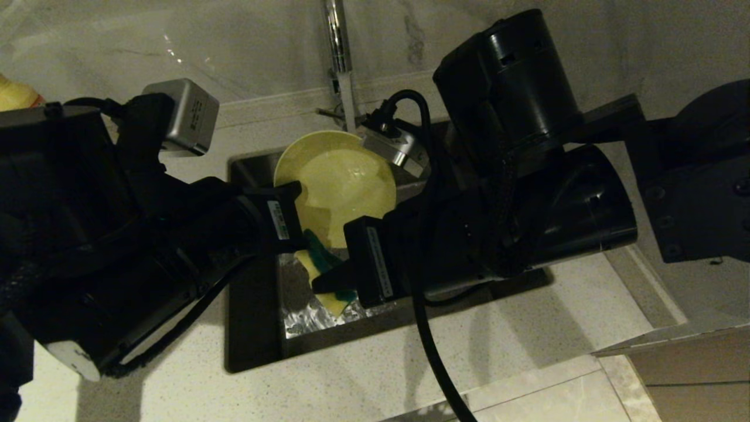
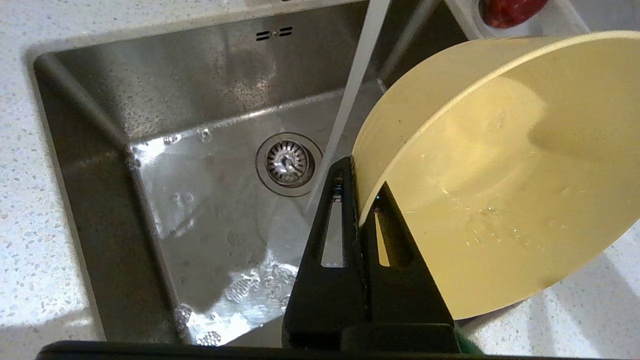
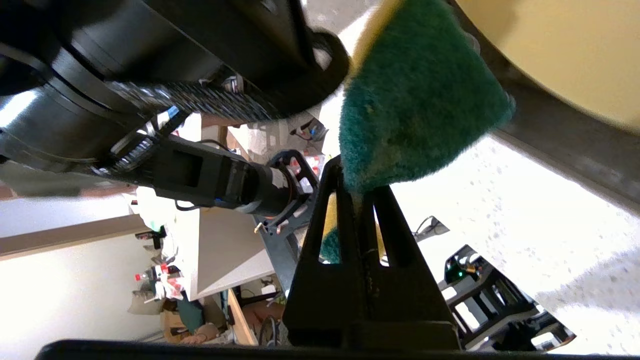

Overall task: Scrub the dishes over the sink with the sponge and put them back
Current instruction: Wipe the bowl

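Where the left gripper (image 2: 361, 187) pinches, its two fingers are clamped on the rim of the yellow bowl (image 2: 500, 200), one finger inside the wall and one outside. The bowl is tipped on its side over the sink (image 2: 150, 150), its wet hollow facing the head camera. Just below it, the right gripper (image 3: 357, 192) has its fingers closed on the sponge (image 3: 415, 100), whose green scouring face turns toward the bowl; from the head view the sponge (image 1: 319, 264) sits just beside the bowl's lower edge, and contact cannot be made out. A stream of water (image 2: 350, 100) falls from the tap (image 1: 338, 53) past the bowl toward the drain (image 2: 288, 162). Pale speckled countertop (image 1: 469, 357) surrounds the basin.
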Robot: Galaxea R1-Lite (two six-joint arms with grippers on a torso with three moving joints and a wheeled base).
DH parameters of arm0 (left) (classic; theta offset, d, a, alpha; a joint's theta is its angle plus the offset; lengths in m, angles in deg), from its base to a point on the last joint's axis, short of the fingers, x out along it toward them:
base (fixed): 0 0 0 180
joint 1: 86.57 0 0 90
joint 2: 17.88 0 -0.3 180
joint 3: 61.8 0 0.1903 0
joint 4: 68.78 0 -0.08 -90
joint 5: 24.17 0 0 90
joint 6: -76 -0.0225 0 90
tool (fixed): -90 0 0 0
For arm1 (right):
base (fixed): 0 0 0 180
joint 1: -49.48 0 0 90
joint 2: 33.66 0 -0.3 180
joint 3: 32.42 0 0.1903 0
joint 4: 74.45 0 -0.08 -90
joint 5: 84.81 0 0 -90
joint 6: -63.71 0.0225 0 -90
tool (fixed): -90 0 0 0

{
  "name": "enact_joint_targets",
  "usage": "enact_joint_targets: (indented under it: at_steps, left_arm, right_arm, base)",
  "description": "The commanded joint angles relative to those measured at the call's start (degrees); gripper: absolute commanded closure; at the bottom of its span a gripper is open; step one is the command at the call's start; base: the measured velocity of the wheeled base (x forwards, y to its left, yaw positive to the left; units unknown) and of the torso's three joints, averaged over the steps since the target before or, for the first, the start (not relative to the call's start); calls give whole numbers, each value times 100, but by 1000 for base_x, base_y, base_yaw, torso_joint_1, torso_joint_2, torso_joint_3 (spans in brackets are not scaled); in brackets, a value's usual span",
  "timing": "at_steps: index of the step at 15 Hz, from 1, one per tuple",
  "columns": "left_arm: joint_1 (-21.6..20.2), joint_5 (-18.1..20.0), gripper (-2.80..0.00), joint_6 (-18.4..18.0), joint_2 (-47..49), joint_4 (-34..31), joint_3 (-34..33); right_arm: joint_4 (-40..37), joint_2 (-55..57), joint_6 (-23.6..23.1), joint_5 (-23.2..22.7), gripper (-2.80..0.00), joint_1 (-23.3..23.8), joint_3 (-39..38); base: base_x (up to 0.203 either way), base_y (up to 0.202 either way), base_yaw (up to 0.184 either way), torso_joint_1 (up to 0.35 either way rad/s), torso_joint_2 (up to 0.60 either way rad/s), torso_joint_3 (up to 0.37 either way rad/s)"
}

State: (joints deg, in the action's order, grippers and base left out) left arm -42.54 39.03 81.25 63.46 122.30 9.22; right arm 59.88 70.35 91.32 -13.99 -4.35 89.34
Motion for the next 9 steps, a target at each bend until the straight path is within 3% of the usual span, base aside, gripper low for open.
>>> enact_joint_targets:
  at_steps: [1,9]
  left_arm:
    - [-9,-10,0,12,5,18,-28]
    - [-9,-10,0,12,-40,18,-186]
  right_arm:
    - [-14,-163,11,-9,0,134,-88]
    - [-12,-573,16,-16,0,369,101]
  base:
    - [0,0,0,0,0,0]
    - [0,0,0,0,0,0]
